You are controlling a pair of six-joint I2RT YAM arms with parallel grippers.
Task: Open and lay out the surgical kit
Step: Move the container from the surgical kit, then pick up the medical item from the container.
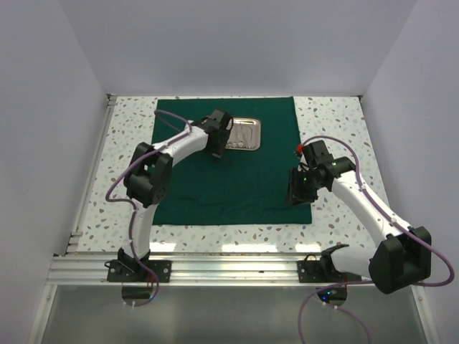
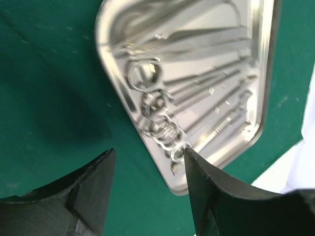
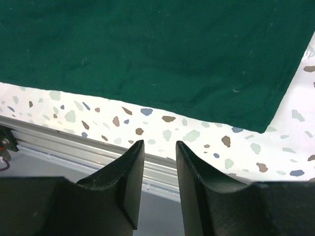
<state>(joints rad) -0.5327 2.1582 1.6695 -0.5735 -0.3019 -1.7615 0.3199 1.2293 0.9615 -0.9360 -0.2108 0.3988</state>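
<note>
The dark green cloth lies spread flat on the table. The shiny steel tray sits on its far part and holds slim silver instruments. In the left wrist view the tray holds scissors and forceps with ring handles and tweezers. My left gripper is open and empty, just above the tray's near-left corner, with one finger over the rim. My right gripper is slightly open and empty, above the cloth's near-right corner.
The speckled tabletop shows around the cloth. An aluminium rail runs along the near edge, also in the right wrist view. White walls enclose the table on the left, back and right.
</note>
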